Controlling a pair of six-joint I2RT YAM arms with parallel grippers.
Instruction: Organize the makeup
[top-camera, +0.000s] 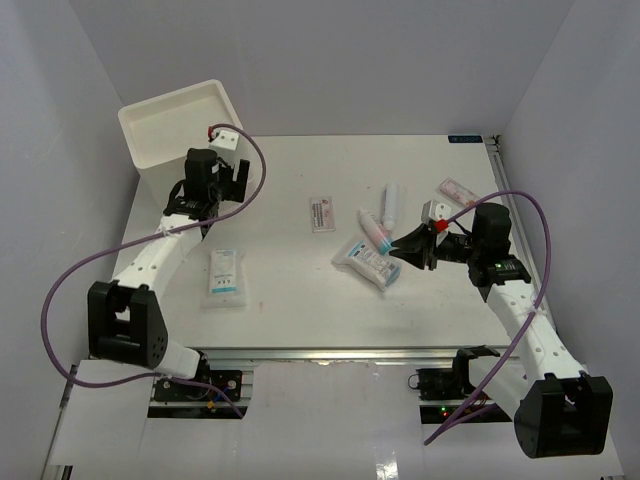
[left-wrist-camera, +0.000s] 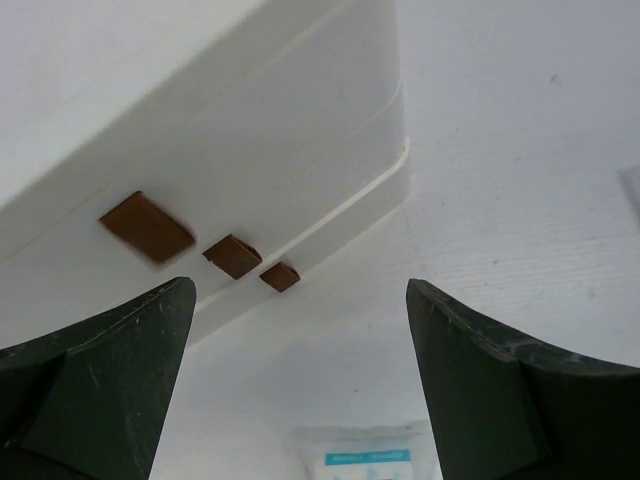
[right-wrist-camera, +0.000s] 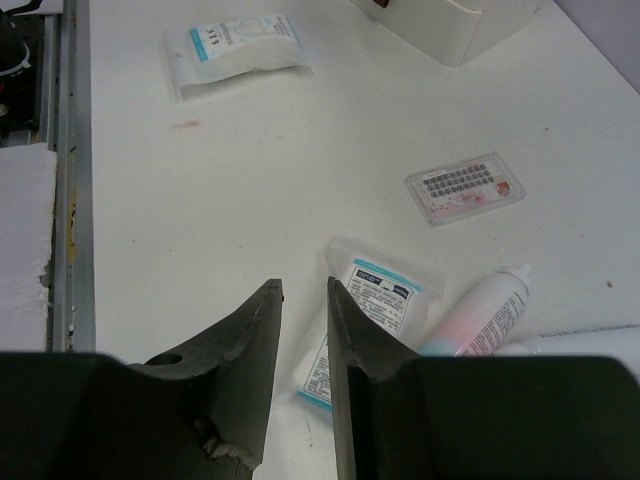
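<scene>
My left gripper (top-camera: 222, 183) is open and empty, just in front of the white drawer box (top-camera: 170, 125); its view shows the box's front (left-wrist-camera: 250, 120). One white-blue sachet (top-camera: 226, 275) lies near it, also in the left wrist view (left-wrist-camera: 365, 457). My right gripper (top-camera: 402, 250) hangs over the right end of a single sachet, jaws a narrow gap apart with nothing between. Two white tubes (top-camera: 390, 203) (top-camera: 374, 231) lie beside that sachet. Pink-white packets lie mid-table (top-camera: 323, 213) and at the far right (top-camera: 458, 190). No sponges are in view.
The drawer box stands at the back left corner; three brown tabs (left-wrist-camera: 147, 227) show on its front. Purple cables loop from both arms. The table's metal front rail (right-wrist-camera: 68, 170) runs along the near edge. Walls close in left, right and behind.
</scene>
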